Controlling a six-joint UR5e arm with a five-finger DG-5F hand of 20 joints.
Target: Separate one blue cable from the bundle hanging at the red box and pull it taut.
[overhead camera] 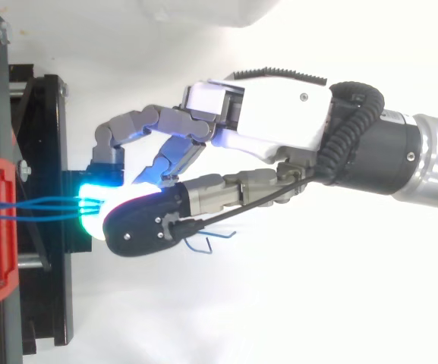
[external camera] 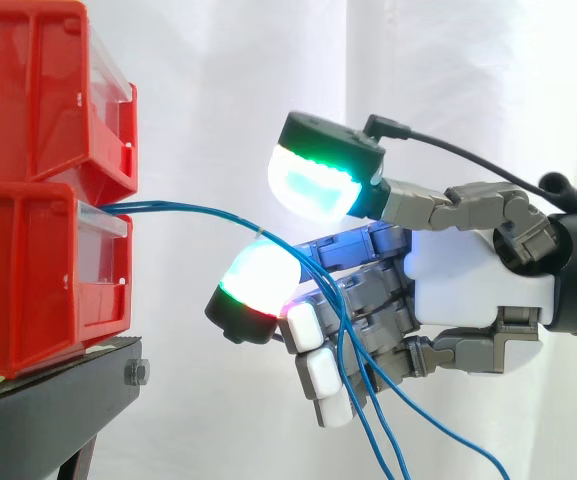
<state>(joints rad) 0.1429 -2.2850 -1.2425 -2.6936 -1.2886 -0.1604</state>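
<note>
At the left of the side view, stacked red bins (external camera: 28, 270) on the black stand (external camera: 48, 410); right of the lower bin, the hand (external camera: 468, 275), reaching toward it. Not clamped — green-lit pad (external camera: 313, 180) above, red-lit pad (external camera: 253, 285) below, a clear gap between. From the lower bin's front, the blue cables (external camera: 188, 212): long axis roughly level, bin to hand, through that gap, then drooping slack over the curled fingers. None singled out yet — probably next, pinching one strand and drawing rightward.
</note>
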